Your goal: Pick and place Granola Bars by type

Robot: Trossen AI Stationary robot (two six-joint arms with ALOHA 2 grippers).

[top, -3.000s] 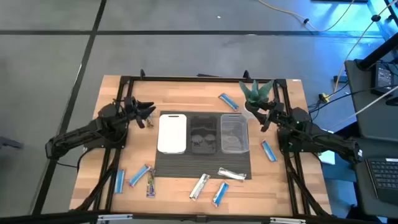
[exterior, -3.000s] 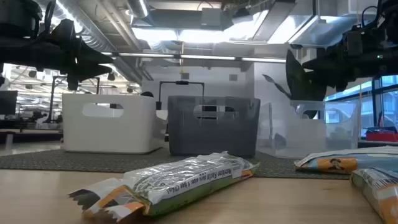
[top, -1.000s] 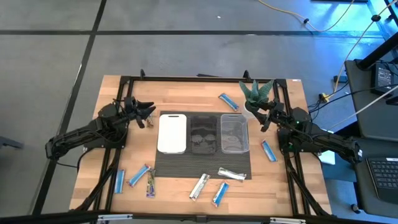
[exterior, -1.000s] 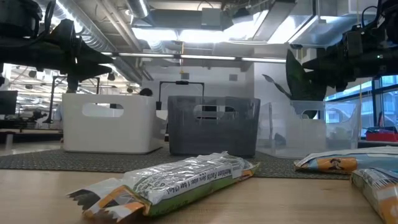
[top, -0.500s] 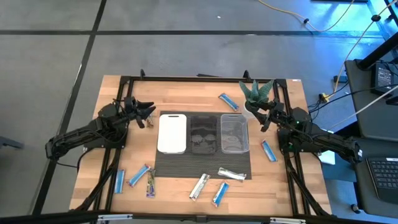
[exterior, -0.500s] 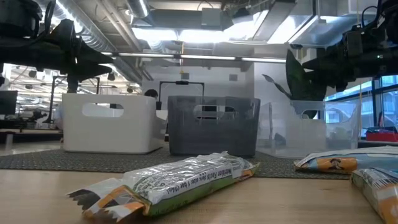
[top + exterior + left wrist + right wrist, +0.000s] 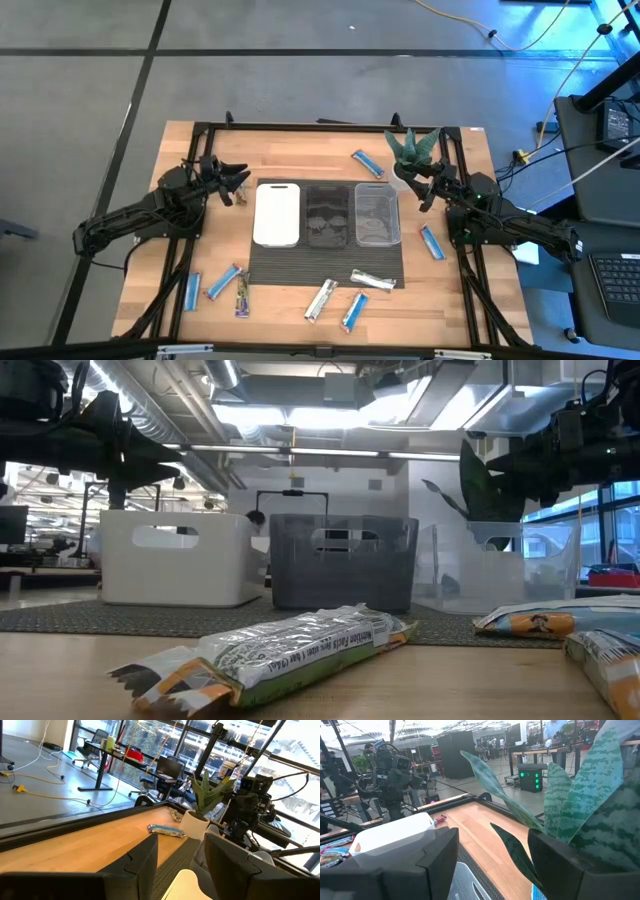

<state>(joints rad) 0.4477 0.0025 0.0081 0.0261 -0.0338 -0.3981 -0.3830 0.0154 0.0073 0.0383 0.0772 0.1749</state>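
Granola bars lie scattered flat on the table in the high view: blue ones [image 7: 367,164], [image 7: 432,241], [image 7: 192,291], [image 7: 354,311], silver ones [image 7: 373,281], [image 7: 320,299], and a dark multicolour one [image 7: 242,297]. A silver bar [image 7: 300,645] lies close in the low view. My left gripper [image 7: 238,184] hovers open left of the white tray [image 7: 277,213]. My right gripper [image 7: 415,183] hovers open right of the clear tray [image 7: 377,214], beside the plant. Neither touches anything.
The white, black [image 7: 326,214] and clear trays stand side by side on a dark mat [image 7: 325,265] at the table's middle. A potted plant [image 7: 412,151] stands near the far right, close to my right gripper. Black frame rails [image 7: 320,128] border the table.
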